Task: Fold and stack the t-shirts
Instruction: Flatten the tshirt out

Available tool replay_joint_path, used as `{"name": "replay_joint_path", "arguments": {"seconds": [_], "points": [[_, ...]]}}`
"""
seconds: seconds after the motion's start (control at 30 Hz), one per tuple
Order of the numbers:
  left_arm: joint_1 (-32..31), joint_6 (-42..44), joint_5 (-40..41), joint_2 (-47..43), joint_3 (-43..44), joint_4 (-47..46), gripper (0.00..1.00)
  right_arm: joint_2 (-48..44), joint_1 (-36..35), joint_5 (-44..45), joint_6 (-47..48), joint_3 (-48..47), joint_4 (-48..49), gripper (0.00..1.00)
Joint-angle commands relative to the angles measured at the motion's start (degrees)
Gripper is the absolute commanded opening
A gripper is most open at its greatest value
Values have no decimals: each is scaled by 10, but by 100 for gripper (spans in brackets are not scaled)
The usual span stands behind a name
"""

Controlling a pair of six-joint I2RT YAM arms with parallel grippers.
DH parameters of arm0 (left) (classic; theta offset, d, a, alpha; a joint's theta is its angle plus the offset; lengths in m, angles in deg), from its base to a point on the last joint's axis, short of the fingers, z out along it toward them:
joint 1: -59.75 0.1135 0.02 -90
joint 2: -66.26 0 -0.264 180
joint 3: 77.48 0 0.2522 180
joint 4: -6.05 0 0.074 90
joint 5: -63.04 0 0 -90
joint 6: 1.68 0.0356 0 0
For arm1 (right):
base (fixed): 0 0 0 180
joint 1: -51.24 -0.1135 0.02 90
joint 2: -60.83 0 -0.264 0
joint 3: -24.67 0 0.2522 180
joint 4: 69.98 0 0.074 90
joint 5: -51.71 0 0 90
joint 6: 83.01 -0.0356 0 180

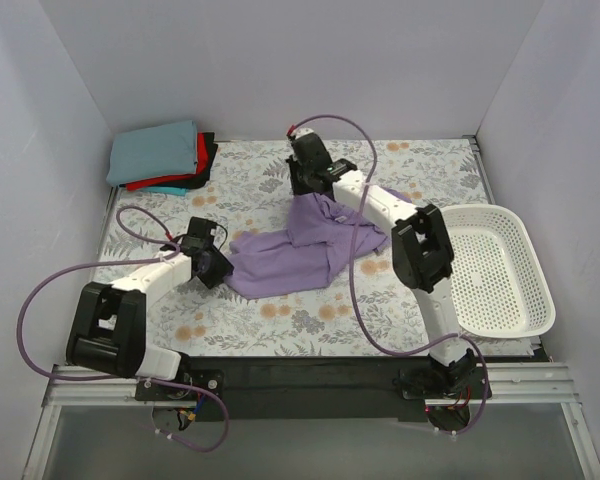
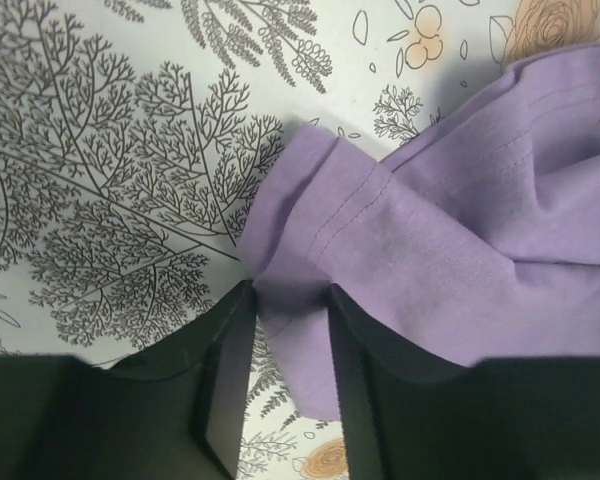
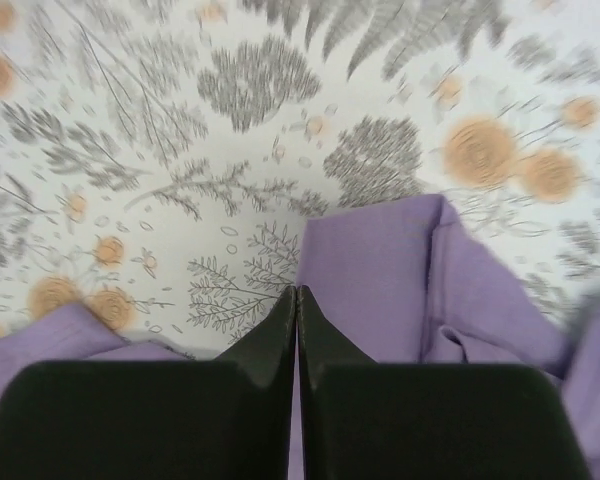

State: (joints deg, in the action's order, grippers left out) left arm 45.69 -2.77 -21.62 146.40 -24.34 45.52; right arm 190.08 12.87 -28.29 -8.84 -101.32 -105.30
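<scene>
The lavender-purple t-shirt lies crumpled in the middle of the flowered table. My left gripper is at its left edge. In the left wrist view the gripper is closing on a bunched hem of the shirt. My right gripper holds the shirt's far part raised off the table. In the right wrist view the gripper is shut with a thin edge of the shirt in it. A stack of folded t-shirts, grey-blue on top of red, black and teal, sits at the back left.
A white mesh basket stands at the right side of the table. White walls close in the left, back and right. Purple cables loop over both arms.
</scene>
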Motion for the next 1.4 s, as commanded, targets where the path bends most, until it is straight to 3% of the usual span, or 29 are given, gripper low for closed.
{"name": "replay_joint_path", "arguments": {"seconds": [0.0,0.07,0.1,0.2,0.4,0.53,0.63,0.77,0.8,1.13,1.37], "points": [[-3,13,9,12,22,-2,31,-118,19,-2,10,2,18,1],[-3,20,13,8,39,6,22,-145,25,-2,9,13,19,1],[-3,23,16,5,55,18,12,-159,34,1,10,24,18,1],[-3,39,16,-17,89,48,0,-234,48,10,11,52,19,1],[-3,62,28,-102,133,129,0,-361,83,40,13,128,33,1],[-1,82,42,-103,170,159,0,-425,127,45,-3,186,47,1],[4,102,41,-54,200,156,7,-450,162,36,-9,215,57,1],[7,113,10,10,228,135,47,-472,176,18,-17,242,57,1],[7,112,-1,17,233,131,48,-482,176,17,-19,257,57,1],[7,93,12,-14,157,129,47,-509,220,27,-28,315,52,1],[7,-28,89,-124,29,170,40,-516,221,-20,-39,344,60,1]]}}
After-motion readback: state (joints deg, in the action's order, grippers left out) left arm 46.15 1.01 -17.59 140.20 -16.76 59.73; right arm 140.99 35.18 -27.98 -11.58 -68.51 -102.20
